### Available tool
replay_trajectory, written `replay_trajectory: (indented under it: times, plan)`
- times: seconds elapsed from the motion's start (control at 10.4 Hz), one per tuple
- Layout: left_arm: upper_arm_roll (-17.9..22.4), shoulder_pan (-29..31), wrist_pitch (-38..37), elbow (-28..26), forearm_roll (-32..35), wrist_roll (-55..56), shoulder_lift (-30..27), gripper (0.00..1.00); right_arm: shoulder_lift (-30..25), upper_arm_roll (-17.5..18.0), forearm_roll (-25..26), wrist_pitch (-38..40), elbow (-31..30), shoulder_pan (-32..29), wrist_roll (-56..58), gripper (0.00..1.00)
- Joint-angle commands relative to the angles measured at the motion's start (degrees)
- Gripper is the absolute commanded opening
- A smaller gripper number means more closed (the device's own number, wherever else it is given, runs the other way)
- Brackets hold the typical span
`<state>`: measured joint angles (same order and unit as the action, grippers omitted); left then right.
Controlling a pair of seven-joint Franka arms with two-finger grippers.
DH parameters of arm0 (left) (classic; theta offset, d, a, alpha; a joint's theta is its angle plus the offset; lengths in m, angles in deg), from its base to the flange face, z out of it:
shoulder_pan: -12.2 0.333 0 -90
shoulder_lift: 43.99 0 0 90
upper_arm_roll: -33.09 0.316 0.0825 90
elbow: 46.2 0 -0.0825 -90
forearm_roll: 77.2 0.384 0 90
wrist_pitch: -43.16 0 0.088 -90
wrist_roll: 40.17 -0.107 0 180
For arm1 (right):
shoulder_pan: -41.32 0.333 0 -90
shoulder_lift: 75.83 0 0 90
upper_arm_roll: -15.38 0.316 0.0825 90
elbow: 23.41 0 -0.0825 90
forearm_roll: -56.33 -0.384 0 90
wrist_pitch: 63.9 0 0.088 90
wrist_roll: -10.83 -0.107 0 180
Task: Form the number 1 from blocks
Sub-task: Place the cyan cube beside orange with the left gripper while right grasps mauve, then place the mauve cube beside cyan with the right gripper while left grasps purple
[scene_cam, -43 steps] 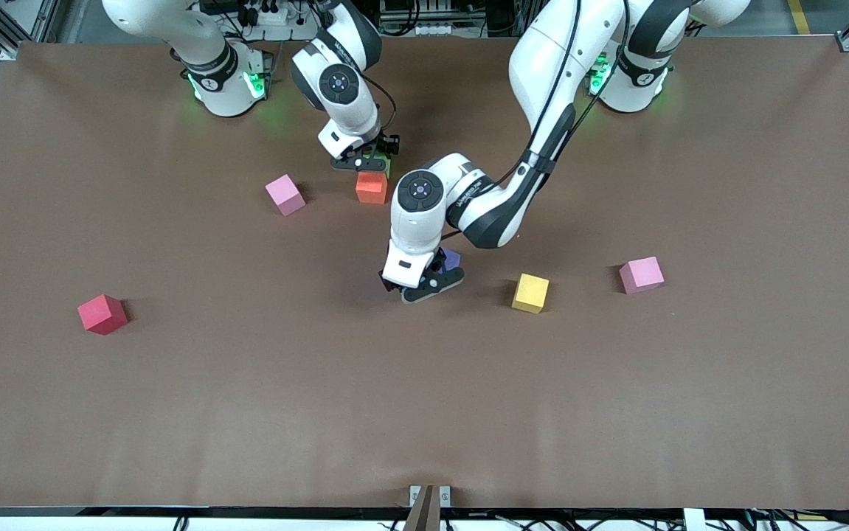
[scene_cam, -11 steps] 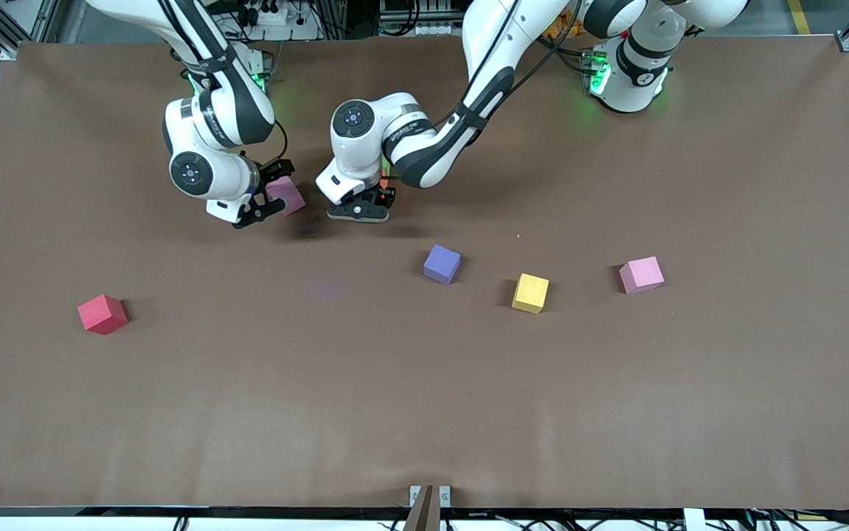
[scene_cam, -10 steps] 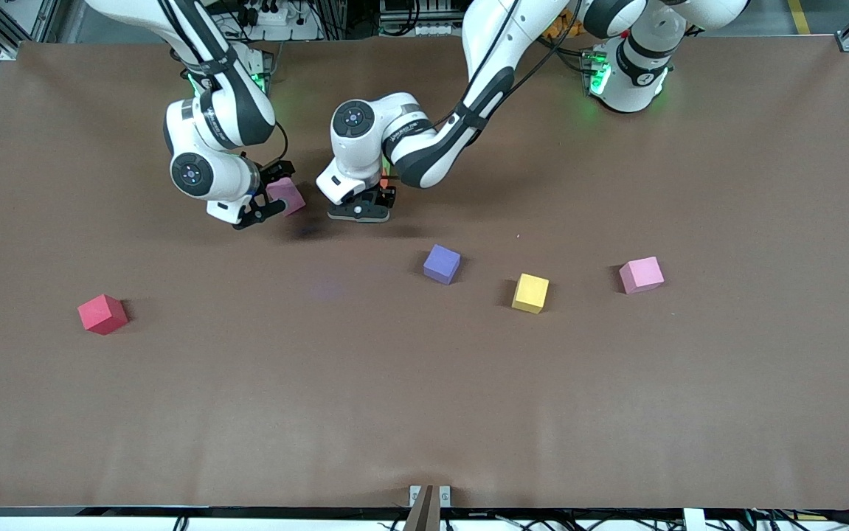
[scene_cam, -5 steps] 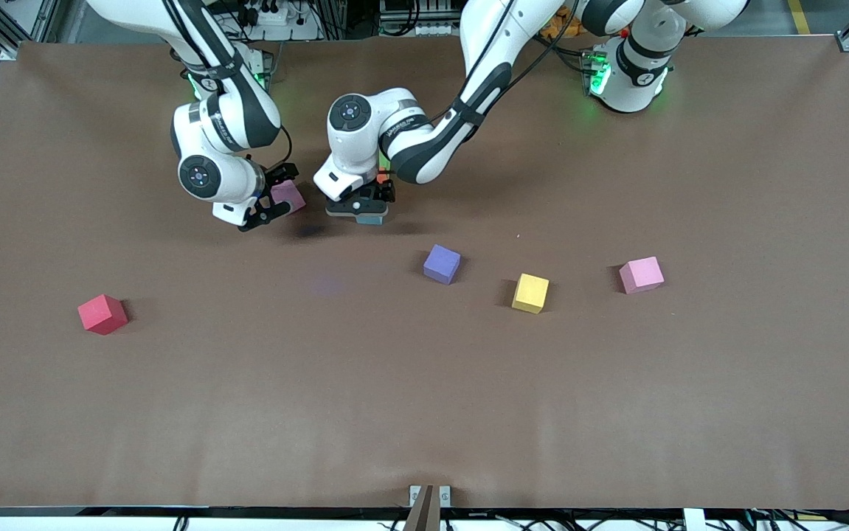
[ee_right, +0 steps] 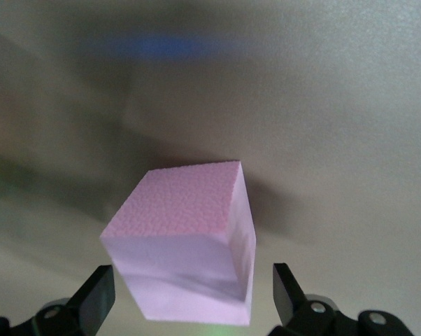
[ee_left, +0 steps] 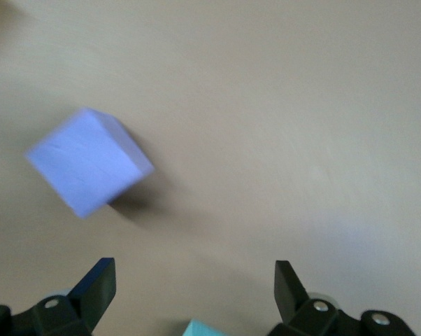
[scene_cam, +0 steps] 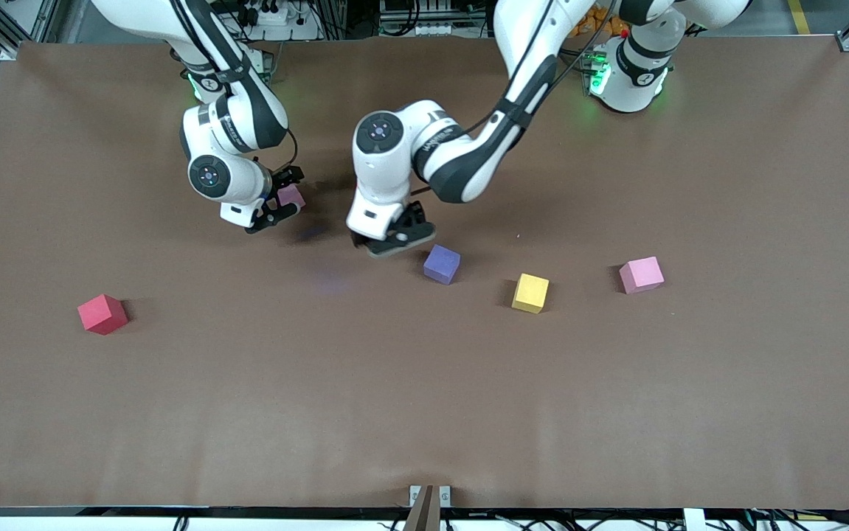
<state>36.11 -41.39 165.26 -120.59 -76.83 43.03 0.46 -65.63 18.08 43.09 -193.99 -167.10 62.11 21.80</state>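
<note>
Near the right arm's end of the table, the right gripper [scene_cam: 276, 199] straddles a pink cube [ee_right: 186, 241] with fingers spread wide, not yet touching. The left gripper [scene_cam: 394, 237], equally wide and empty, hangs beside the purple cube [scene_cam: 442, 263]; a light blue block [ee_left: 203, 328] peeks in below its wrist camera. Grainy and matte, these blocks look light, stiff and easy to pinch across two flat opposite faces. Bare brown table [scene_cam: 468, 398] surrounds them, well away from every edge.

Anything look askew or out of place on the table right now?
Nothing is damaged. The purple block sits turned at an angle, loose on the table beside the open left end effector, not lined up with anything.
</note>
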Motion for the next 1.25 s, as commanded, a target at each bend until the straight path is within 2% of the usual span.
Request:
replay_trajectory:
  times: [0.0, 0.1, 0.19, 0.29, 0.39, 0.68, 0.97, 1.16]
  plan:
    - [2.1, 1.5, -5.8, -1.5, -0.5, 9.2, -1.0, 1.0, 1.2, -0.2, -1.0, -1.0, 0.3, 0.4, 1.1, 1.0]
    - [1.6, 3.0, -6.6, -1.8, -1.3, 9.3, -1.0, 1.0, 1.1, -0.2, -0.9, -1.0, 0.5, 0.4, 1.1, 0.83]
    - [1.7, 3.1, -6.2, -3.5, -3.4, 9.7, -0.8, 1.0, 1.1, -0.2, -1.0, -1.0, 0.8, 0.2, 1.0, 0.6]
    - [1.8, 3.3, -6.0, -4.4, -4.9, 9.8, -0.7, 1.0, 1.1, -0.2, -1.0, -0.9, 1.3, 0.0, 0.9, 0.44]
    - [1.8, 4.4, -5.8, -5.2, -5.6, 10.1, -0.7, 1.0, 1.1, -0.6, -1.0, -0.8, 2.0, -0.1, 0.4, 0.4]
    - [1.8, 4.8, 2.1, -10.0, -7.0, 13.1, -0.8, 1.0, 0.0, -1.2, -1.0, -0.2, 6.1, -0.1, -1.7, 0.41]
    - [1.9, 4.5, 6.1, -12.3, -7.0, 15.8, -0.4, 1.0, 1.7, -2.2, -1.0, -0.2, 12.5, 1.2, -12.0, 0.42]
    - [1.8, 3.9, 7.7, -14.6, -6.4, 15.7, -0.4, 1.0, 4.5, -2.2, -1.1, -0.4, 17.4, 4.2, -22.5, 0.42]
